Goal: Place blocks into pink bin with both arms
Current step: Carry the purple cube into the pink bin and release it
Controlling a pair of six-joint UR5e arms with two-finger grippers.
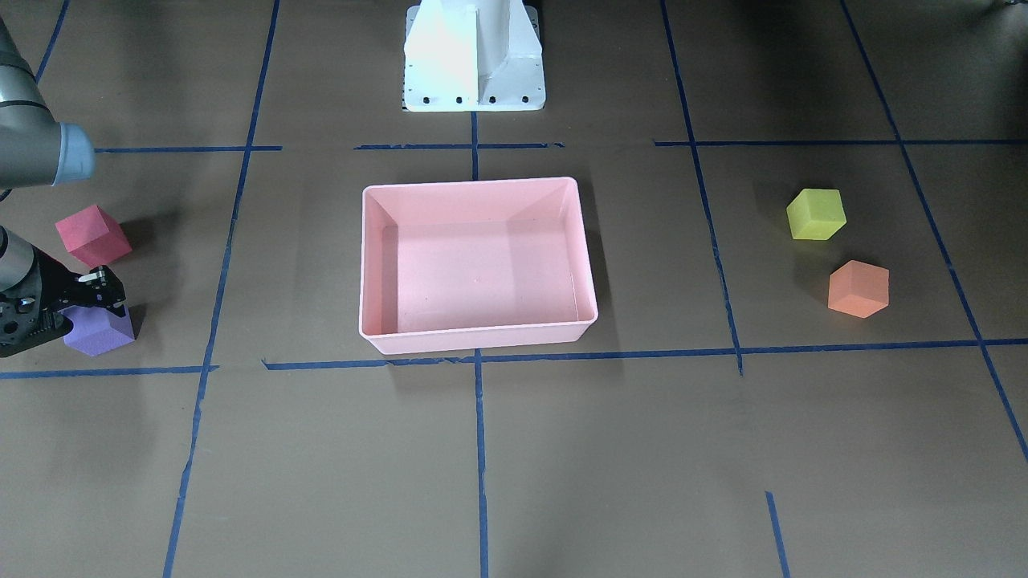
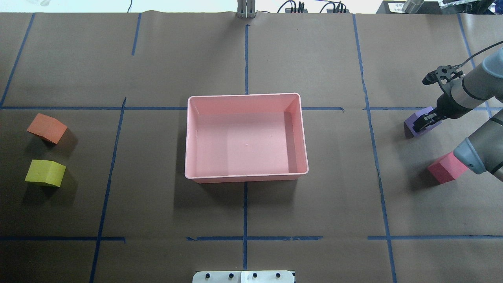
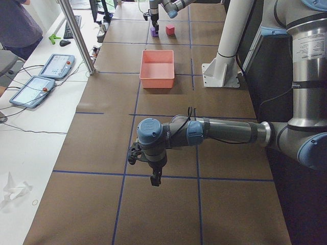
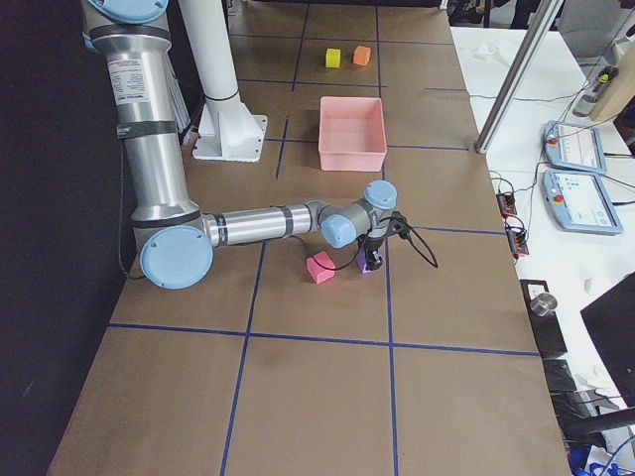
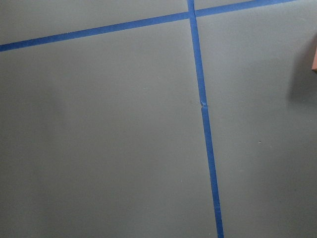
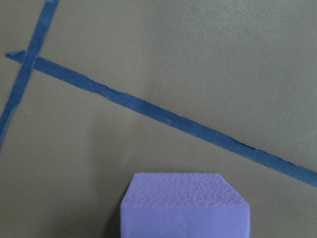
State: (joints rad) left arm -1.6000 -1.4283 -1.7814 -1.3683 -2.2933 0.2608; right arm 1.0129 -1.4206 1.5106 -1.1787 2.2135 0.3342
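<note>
The pink bin (image 1: 470,186) stands in the middle of the table, with nothing in it; it also shows in the overhead view (image 2: 243,95). My right gripper (image 2: 424,121) is down at the purple block (image 2: 412,125), which rests on the table (image 1: 104,333) and fills the bottom of the right wrist view (image 6: 183,208). I cannot tell whether its jaws grip the block. The red block (image 2: 446,168) lies just beside it. The orange block (image 2: 47,128) and the yellow-green block (image 2: 45,173) lie on the other side. My left gripper (image 3: 155,178) hangs above the table near its left end; I cannot tell its state.
The white robot base (image 1: 474,56) stands behind the bin. Blue tape lines (image 2: 245,59) cross the brown table cover. The left wrist view shows only table, tape and an orange sliver (image 5: 315,57) at its right edge. Tablets and cables (image 3: 46,76) lie along the operators' side.
</note>
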